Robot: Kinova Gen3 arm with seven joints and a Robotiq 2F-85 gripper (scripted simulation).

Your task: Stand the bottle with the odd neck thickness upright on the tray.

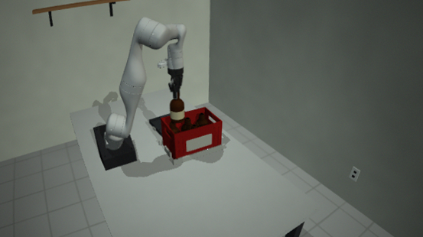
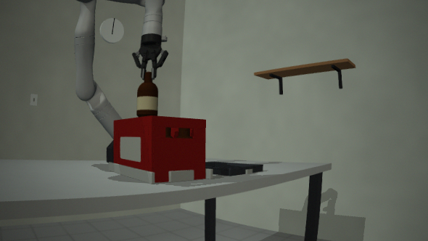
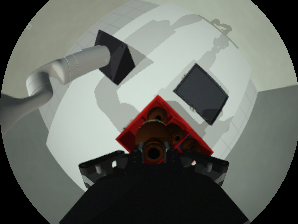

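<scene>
My gripper is shut on the neck of a brown bottle with a cream label. It holds the bottle upright, mostly raised out of the red crate, with its base about level with the crate's rim. Other brown bottles stand inside the crate. The dark tray lies flat on the table just behind the crate.
The arm's black base stands on the table left of the crate. The white table ends close behind the tray near the wall. A wooden shelf hangs on the wall.
</scene>
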